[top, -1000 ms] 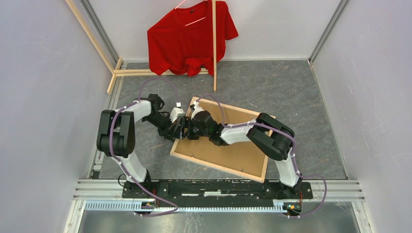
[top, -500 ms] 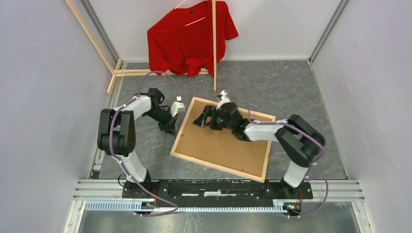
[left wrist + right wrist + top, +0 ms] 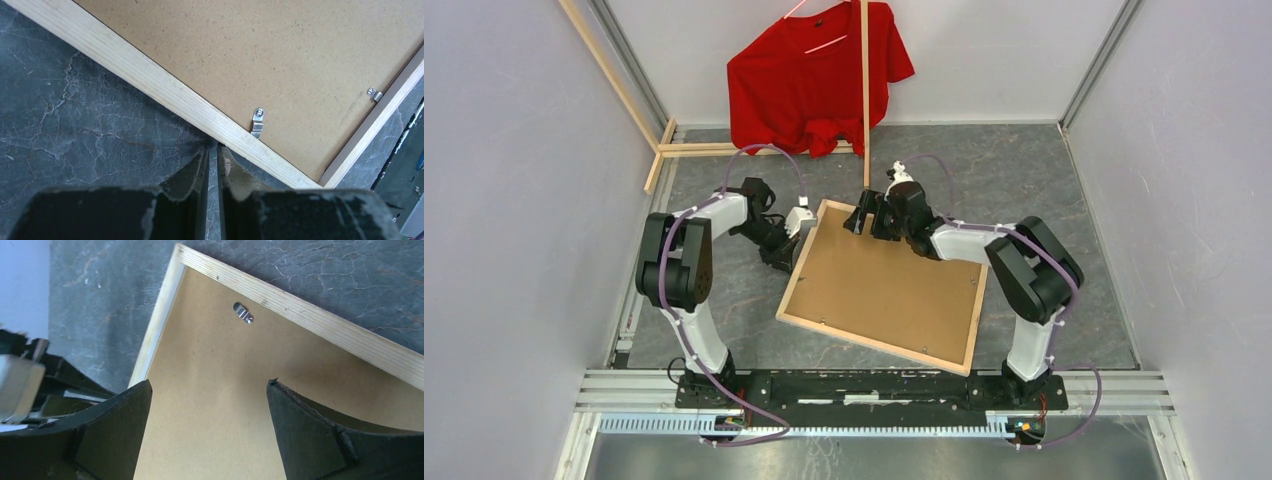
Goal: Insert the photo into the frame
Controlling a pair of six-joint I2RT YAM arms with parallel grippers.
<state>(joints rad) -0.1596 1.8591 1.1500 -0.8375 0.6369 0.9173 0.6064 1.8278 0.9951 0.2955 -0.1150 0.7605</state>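
The frame [image 3: 874,347] lies face down on the grey floor, pale wood rim up, with a brown backing board [image 3: 884,290] filling it. The photo is hidden. My left gripper [image 3: 792,232] sits low on the floor outside the frame's left rim [image 3: 150,82], tips [image 3: 214,150] touching the wood, jaws shut to a thin slit with nothing between them. A metal clip [image 3: 257,121] sits just beyond the rim. My right gripper [image 3: 864,215] hovers over the board near the far left corner, open [image 3: 210,387] and holding nothing, with another clip [image 3: 243,312] ahead of it.
A red T-shirt [image 3: 814,75] hangs at the back on a rack of pale wooden poles [image 3: 865,100], whose base bars lie on the floor at the back left. White walls close in on both sides.
My right arm has swung away from the left gripper to the frame's far edge, and its jaws have widened. My left gripper has shifted slightly up along the frame's left rim.
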